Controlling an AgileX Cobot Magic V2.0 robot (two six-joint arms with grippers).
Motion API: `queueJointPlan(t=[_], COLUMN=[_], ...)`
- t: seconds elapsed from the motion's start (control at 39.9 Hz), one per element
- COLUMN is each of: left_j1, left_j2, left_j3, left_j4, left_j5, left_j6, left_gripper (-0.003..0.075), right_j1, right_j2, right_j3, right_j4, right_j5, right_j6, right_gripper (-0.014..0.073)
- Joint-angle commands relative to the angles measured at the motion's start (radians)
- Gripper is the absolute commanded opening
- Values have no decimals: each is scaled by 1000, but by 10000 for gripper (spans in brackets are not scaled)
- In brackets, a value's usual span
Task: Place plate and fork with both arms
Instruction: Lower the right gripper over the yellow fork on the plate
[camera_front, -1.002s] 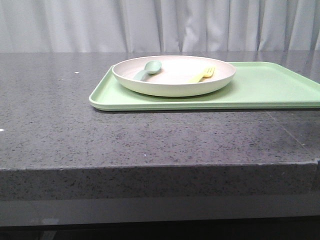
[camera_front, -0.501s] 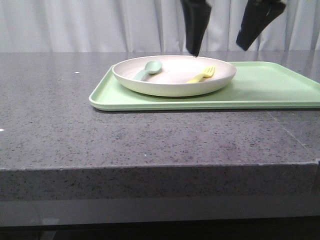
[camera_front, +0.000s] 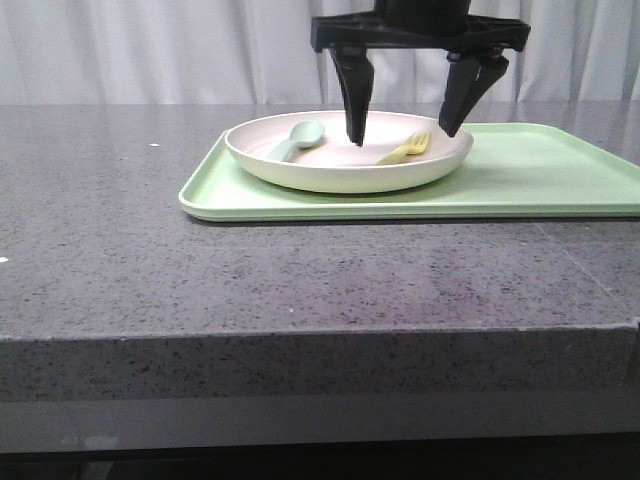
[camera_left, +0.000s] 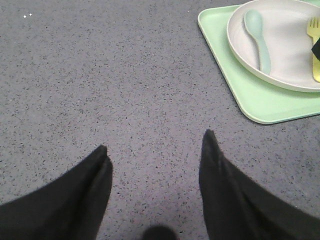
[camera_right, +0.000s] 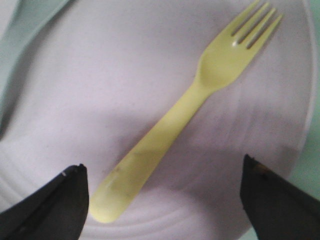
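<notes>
We have our right hand spread wide and empty above the plate, its two fingers straddling the fork. The fork lies flat inside the plate on the side nearer the tray's open middle, with the spoon on the opposite side. The plate sits at the tray's left end, and the tray rests toward the far right of the worktop. Our left hand hovers open and empty over bare worktop, well apart from the tray. We judge the fork light, stiff and slick; pinching its slim handle mid-length suits best. The plate looks rigid and heavier, so we would grip its raised rim.
</notes>
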Motion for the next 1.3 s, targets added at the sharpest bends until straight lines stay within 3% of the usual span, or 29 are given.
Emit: queueJointPlan(t=[0.0, 0.5, 1.28], left_j1=[1, 1, 1], left_j2=[-2, -2, -2], left_j3=[-26, -26, -26], left_j4=[-14, -14, -14], left_j5=[-72, -72, -72], left_j6=[1, 1, 1], left_gripper=[389, 389, 389], right_j1=[-19, -19, -18], right_j2=[-32, 8, 36], right_j3=[-57, -72, -72], right_j4=[-16, 17, 20], right_j5=[8, -65, -9], right_j6=[6, 6, 6], right_gripper=[635, 635, 633])
